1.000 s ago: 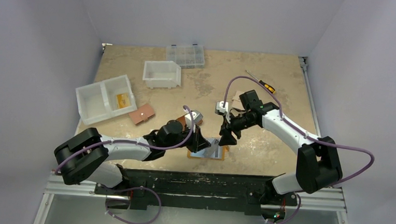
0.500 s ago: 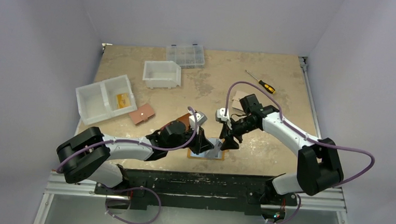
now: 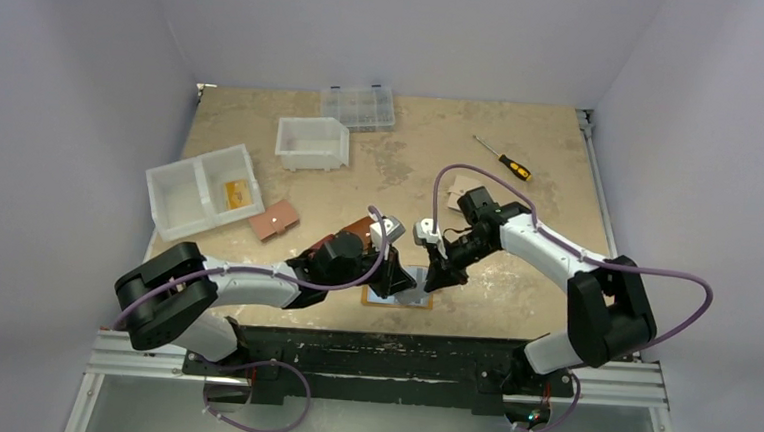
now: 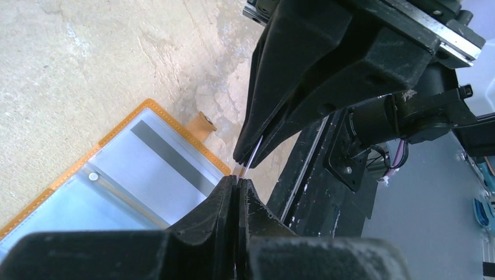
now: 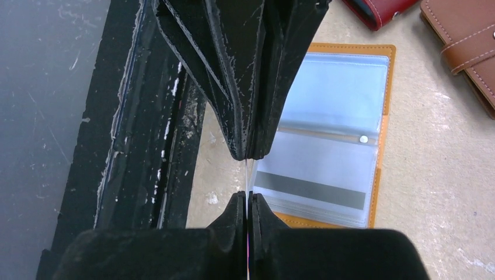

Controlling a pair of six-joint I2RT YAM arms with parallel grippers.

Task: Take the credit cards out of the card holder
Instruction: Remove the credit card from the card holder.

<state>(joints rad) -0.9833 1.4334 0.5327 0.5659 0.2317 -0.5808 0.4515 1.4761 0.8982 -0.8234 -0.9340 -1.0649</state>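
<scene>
Cards are what must come out, and one card (image 5: pixel 249 175) is already clear of the card holder (image 5: pixel 350 48). It is held with a broad side turned up, above the holder. The left hand (image 4: pixel 238 182) is pressed together on one end of it and the right hand (image 5: pixel 248 195) is pinching the other, tip facing tip. This looks like a handover, so that one hand can carry it off. The holder lies spread flat on the tabletop (image 3: pixel 412 158), clear pockets up, likely to keep the rest within reach. A striped card (image 5: pixel 309 189) sits in one pocket. The held card shows as a thin pale line up close, but from above its plain grey face can be seen. The cloudy plastic hides how many cards remain, and from above the arms cover most of the holder. A red wallet (image 5: pixel 379 11) and a brown wallet (image 5: pixel 467 41), both cut off, lie beyond the holder's far side.
</scene>
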